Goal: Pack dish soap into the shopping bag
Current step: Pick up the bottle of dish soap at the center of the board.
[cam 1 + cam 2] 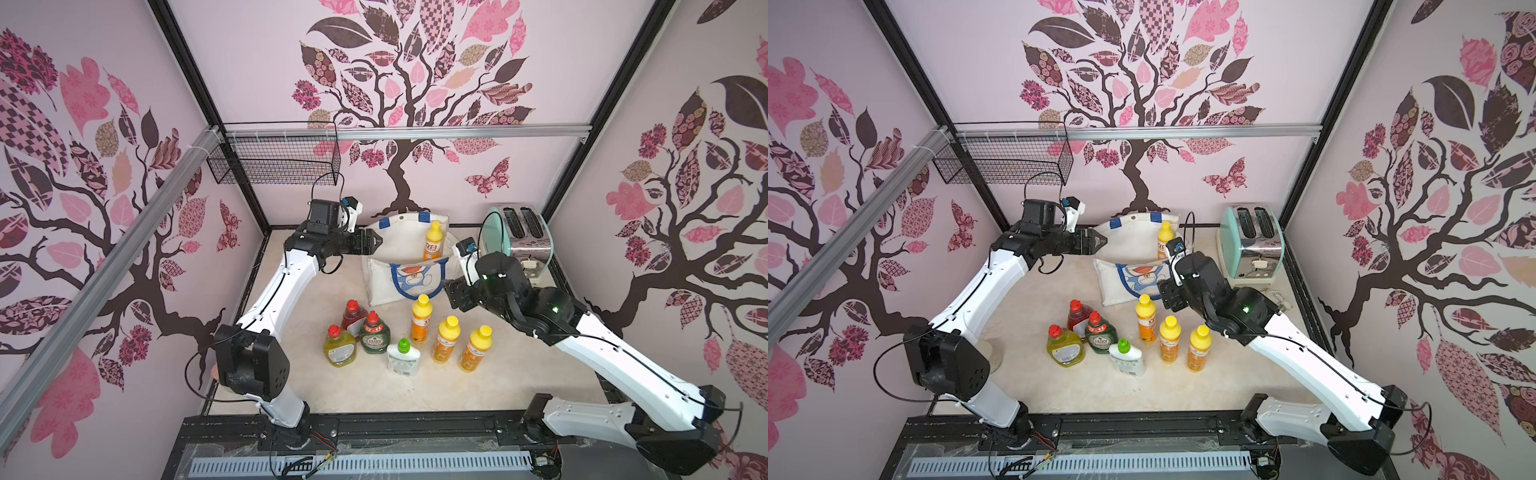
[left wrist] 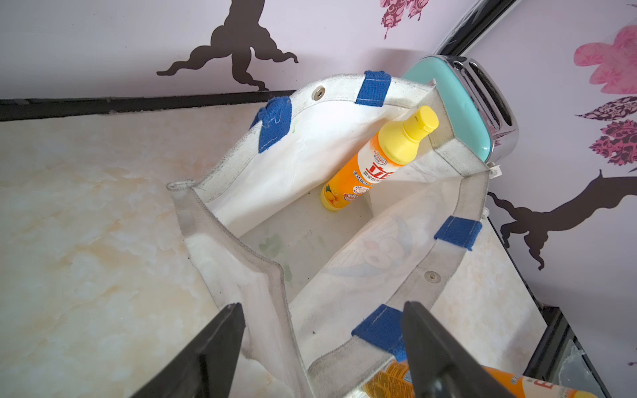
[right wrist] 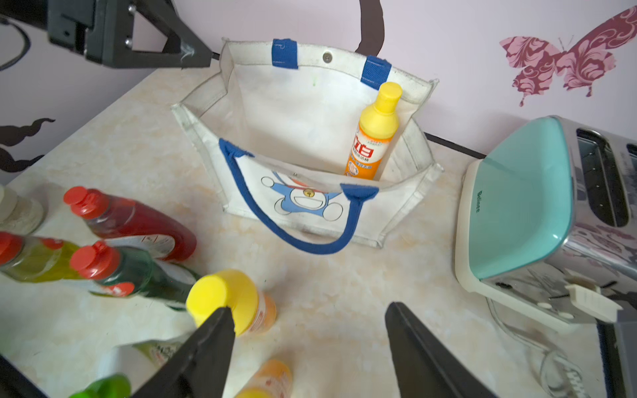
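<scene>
- Slotted grey cable duct (image 1: 357, 463) lines the near edge at 6 o'clock.
- On the marbled beige tabletop (image 1: 519, 374) stand glossy plastic bottles. There are three squat red-capped bottles (image 1: 340, 347), one white green-capped bottle (image 1: 403, 359) and three tall orange bottles (image 1: 445, 340), cylindrical with yellow caps.
- Black wedge-shaped right fingers (image 3: 206, 344) are spread and empty, just beside the tall orange bottles, at the bag's 4 o'clock.
- Matching left fingers (image 2: 213, 344) are spread, gripping nothing, at the bag's 9 o'clock rim.
- Boxy white canvas shopping bag (image 1: 380, 286) gapes open at 12 o'clock, its handles blue webbing. A fourth orange bottle (image 1: 433, 241) leans in its 2 o'clock corner.
- Rounded mint-and-chrome toaster (image 1: 528, 245) sits at the bag's 3 o'clock.
</scene>
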